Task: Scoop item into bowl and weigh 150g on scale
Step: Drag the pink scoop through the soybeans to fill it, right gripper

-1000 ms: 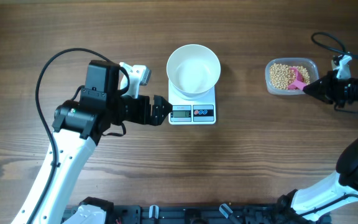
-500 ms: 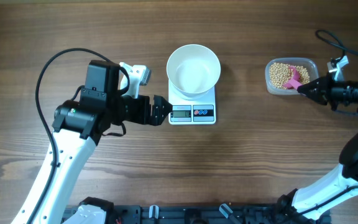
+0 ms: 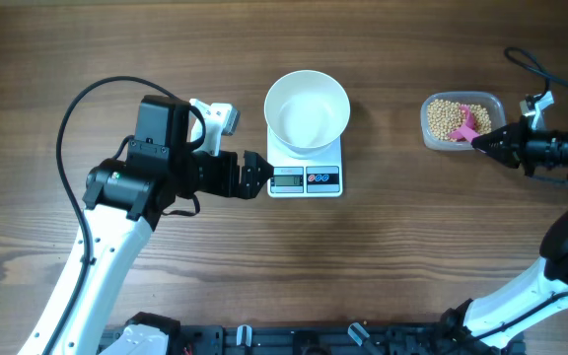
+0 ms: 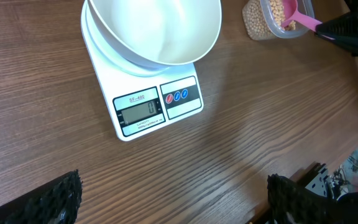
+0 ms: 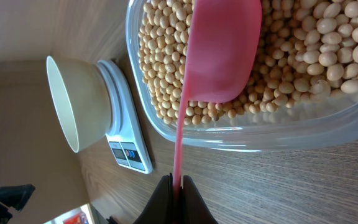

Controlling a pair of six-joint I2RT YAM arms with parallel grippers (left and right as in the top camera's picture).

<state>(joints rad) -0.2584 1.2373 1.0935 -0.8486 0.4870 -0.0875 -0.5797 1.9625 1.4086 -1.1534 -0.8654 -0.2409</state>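
Note:
The white bowl [image 3: 307, 109] stands empty on the small white scale [image 3: 305, 170], whose display [image 4: 140, 110] reads 0. Tan beans [image 3: 448, 118] fill a clear plastic tub [image 3: 428, 123] at the right. My right gripper [image 3: 486, 141] is shut on the thin handle of a pink scoop [image 5: 219, 53], whose cup lies on the beans [image 5: 291, 65] inside the tub [image 5: 278, 134]. My left gripper [image 3: 256, 177] stands wide open just left of the scale, nothing between its fingers [image 4: 64, 196].
Black cables [image 3: 77, 108] [image 3: 531, 69] loop behind the left arm and over the right arm. A black rail [image 3: 304, 340] runs along the table's front edge. Bare wood lies between the scale and the tub.
The right gripper with the scoop has shifted slightly left and turned a little over the first half second, then held still. The left arm has not moved.

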